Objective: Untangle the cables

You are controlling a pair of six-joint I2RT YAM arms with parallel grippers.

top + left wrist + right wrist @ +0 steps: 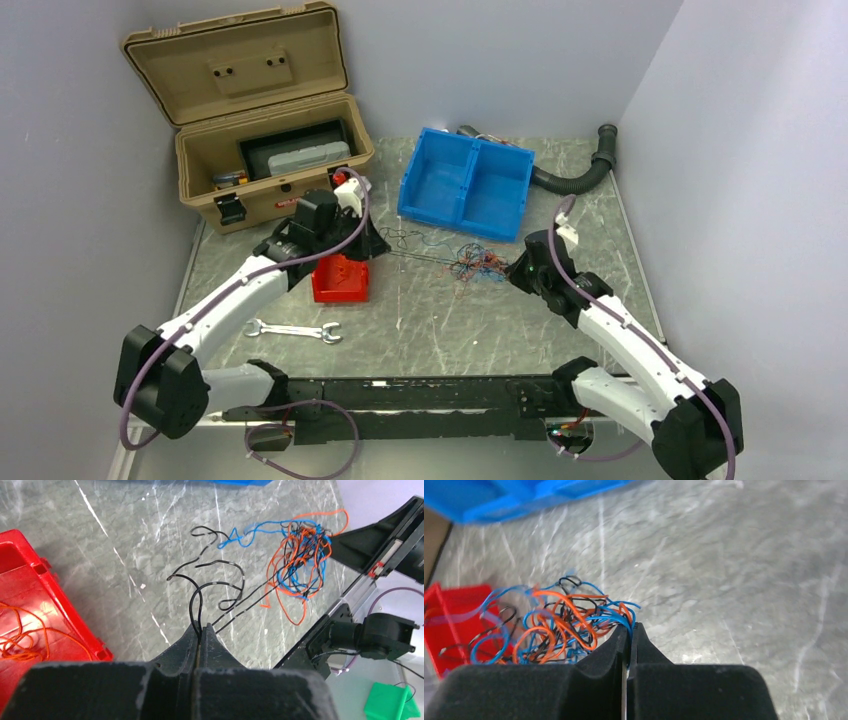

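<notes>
- A bunch of hair-thin cables (300, 555), orange-red, blue and black, hangs knotted in a loose clump above the grey marbled tabletop (450, 330). It hangs between the two sets of jaws, right up against the tips of the right jaws and a little way ahead of the left jaws.
- The orange-red and blue strands stay mostly within the clump. One blue strand trails out on the side towards the left jaws.
- Several black strands leave the clump. Two run almost straight to the left jaws, and others hang in slack loops just ahead of those jaws.
- The left jaws are pressed together and pinch black strands at their tips.
- The right jaws are closed too, with only a sliver between them. A blue strand at the clump's edge runs into the seam at their tips.
- A small red plastic bin (340, 280) stands just beside the left jaws. Inside it lies a thin orange-red strand (25, 640) in loose curls.
- A blue plastic bin (467, 185) with two compartments stands beyond both sets of jaws, on the far side of the clump.
- A tan hard-plastic toolbox (270, 160) stands with its lid up, farther off beyond the left jaws. A grey case (300, 158) lies inside it.
- A silver open-ended wrench (293, 330) lies flat on the near side of the left jaws.
</notes>
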